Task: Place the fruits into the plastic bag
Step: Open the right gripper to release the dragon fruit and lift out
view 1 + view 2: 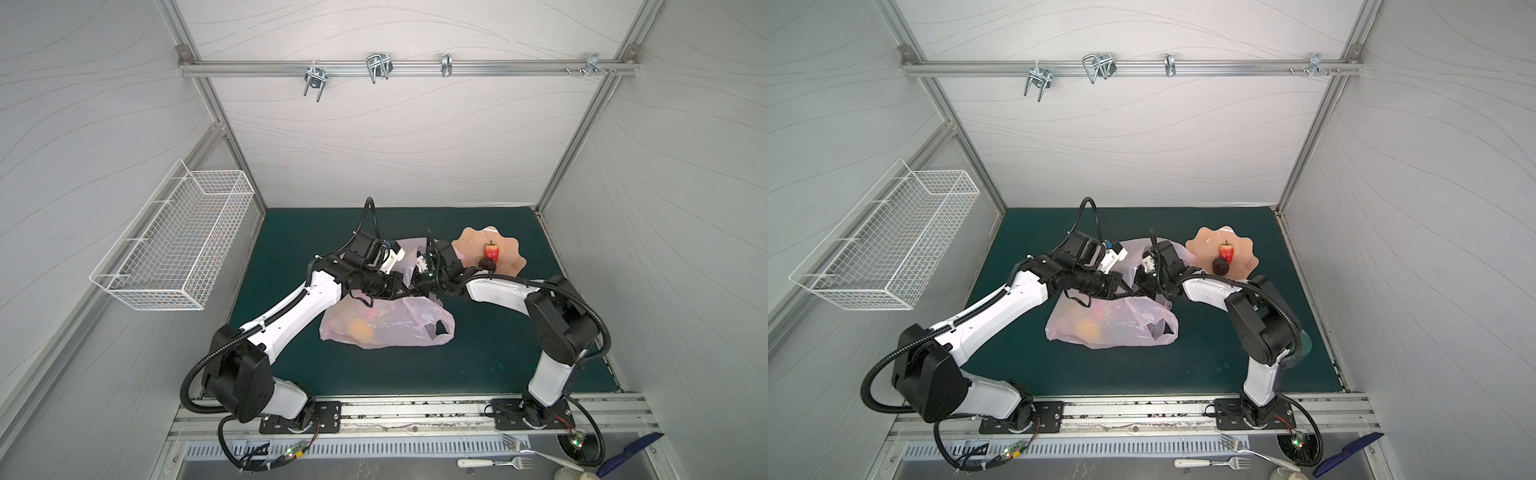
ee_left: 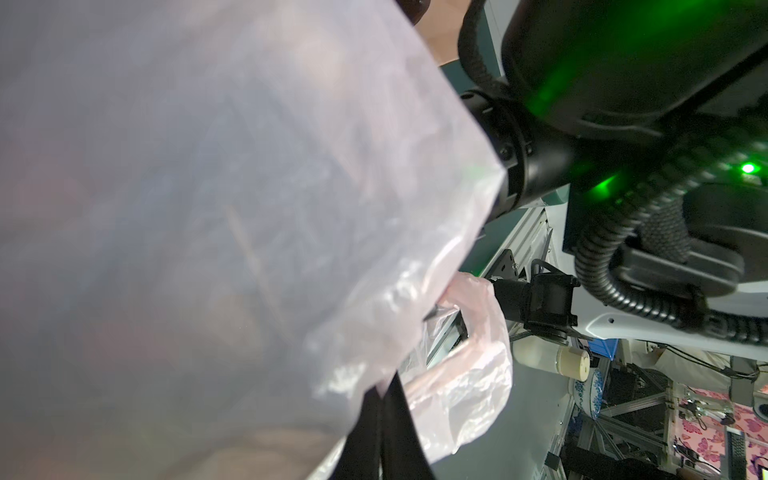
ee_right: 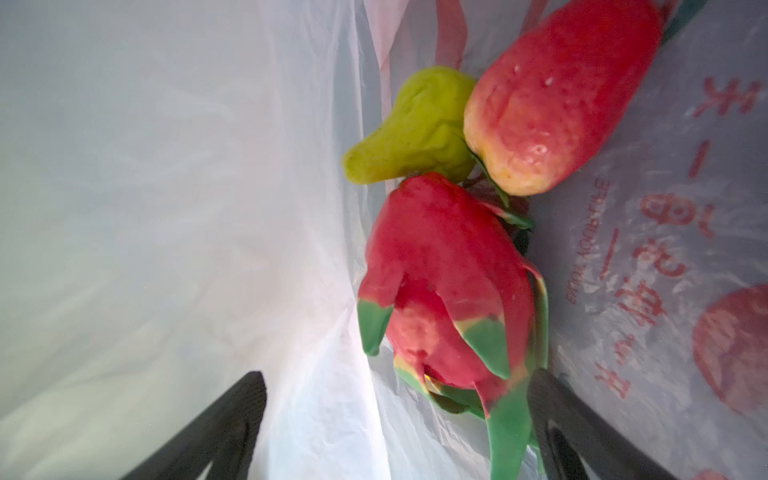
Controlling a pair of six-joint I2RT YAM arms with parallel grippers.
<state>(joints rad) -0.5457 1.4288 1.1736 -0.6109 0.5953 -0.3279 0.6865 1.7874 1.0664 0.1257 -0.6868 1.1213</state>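
My right gripper [image 3: 397, 380] stands spread inside the plastic bag [image 3: 166, 208] — dragon fruit [image 3: 449, 282] unclamped. I'd back straight out (film snags), left gripper [image 2: 384, 419] pressed together, seemingly pinching the rim.

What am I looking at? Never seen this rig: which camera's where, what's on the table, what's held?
Two robot arms with two-finger grippers stand at a green mat. Two pictures look down from overhead; two come from a camera on each wrist. The left gripper is shut on the plastic bag, holding its edge up. The right gripper is open inside the bag, holding nothing, beside a dragon fruit, a pear and a red-and-yellow fruit. On the plate lie a second red-and-yellow fruit and a dark round fruit.
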